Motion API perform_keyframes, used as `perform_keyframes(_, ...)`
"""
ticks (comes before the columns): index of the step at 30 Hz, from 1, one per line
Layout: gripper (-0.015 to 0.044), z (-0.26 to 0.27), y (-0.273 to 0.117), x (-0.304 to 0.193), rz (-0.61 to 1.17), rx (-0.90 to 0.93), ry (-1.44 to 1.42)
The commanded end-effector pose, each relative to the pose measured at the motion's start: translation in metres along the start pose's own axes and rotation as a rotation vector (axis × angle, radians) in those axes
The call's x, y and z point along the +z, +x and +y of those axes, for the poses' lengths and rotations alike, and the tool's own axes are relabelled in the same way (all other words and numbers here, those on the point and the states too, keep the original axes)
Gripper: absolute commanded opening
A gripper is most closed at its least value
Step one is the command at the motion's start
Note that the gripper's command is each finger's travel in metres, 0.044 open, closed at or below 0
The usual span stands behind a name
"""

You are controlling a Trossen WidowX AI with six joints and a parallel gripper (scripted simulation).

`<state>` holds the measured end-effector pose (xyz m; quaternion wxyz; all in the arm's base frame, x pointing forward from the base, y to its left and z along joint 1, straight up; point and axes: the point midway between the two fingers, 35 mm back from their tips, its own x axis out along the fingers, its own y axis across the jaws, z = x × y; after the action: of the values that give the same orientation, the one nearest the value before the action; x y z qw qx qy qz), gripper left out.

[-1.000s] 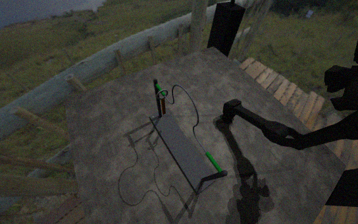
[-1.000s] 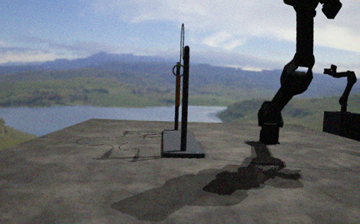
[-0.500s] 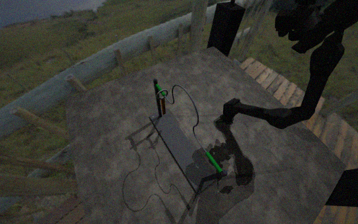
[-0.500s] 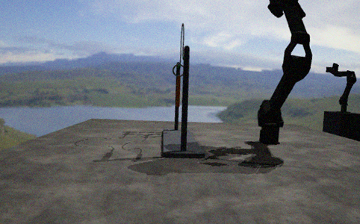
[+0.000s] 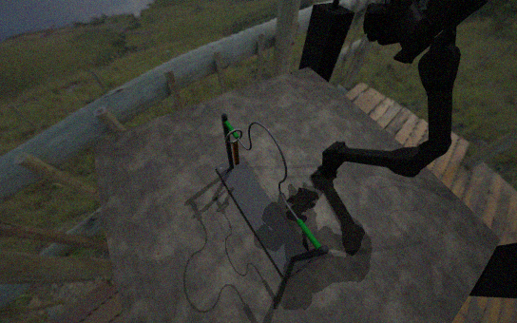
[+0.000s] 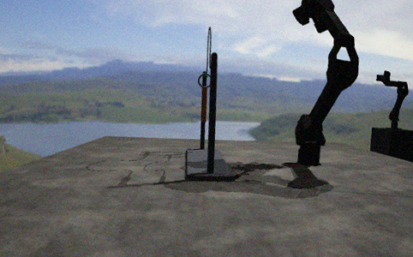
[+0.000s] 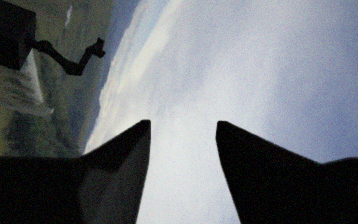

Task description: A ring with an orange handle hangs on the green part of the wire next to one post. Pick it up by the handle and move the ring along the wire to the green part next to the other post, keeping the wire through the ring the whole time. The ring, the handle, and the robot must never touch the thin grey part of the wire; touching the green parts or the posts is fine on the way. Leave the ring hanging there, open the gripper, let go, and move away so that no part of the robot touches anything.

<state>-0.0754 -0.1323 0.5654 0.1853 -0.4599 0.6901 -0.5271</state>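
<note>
The ring (image 5: 226, 139) (image 6: 198, 81) hangs around the wire at the inner end of the green part (image 5: 229, 125) beside the far post (image 5: 228, 149). Its orange handle (image 5: 236, 155) (image 6: 204, 105) points down close beside that post. The thin grey wire (image 5: 286, 163) arches and bends to the other green part (image 5: 309, 234) at the near post (image 5: 306, 255) (image 6: 212, 111). My gripper (image 6: 309, 22) (image 7: 183, 129) is partly open and empty, high up and well away from ring and wire. Only sky shows between its fingers. Its fingers are dark and hard to tell apart in the top and exterior views.
The posts stand on a flat grey base plate (image 5: 247, 190) (image 6: 203, 160) on the stone table (image 5: 157, 228) (image 6: 110, 231). My arm's base stands to the right of it in the exterior view. Another arm on a black block (image 6: 392, 141) stands farther off, beyond the table.
</note>
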Motion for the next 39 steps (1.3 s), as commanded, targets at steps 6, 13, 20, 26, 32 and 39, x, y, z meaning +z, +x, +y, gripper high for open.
perform_keyframes(6, 0.0160, 0.002, 0.039, 0.071, -0.160, -0.035, 0.111)
perform_keyframes(13, 0.0160, 0.016, 0.074, 0.174, -0.408, -0.069, 0.313)
perform_keyframes(20, 0.0160, 0.051, 0.079, 0.281, -0.695, -0.040, 0.530)
perform_keyframes(26, 0.0160, 0.093, 0.058, 0.360, -0.947, 0.045, 0.708)
perform_keyframes(32, 0.0160, 0.142, 0.013, 0.422, -1.210, 0.198, 0.877)
perform_keyframes(39, 0.0160, 0.204, -0.070, 0.467, -1.534, 0.503, 1.054)
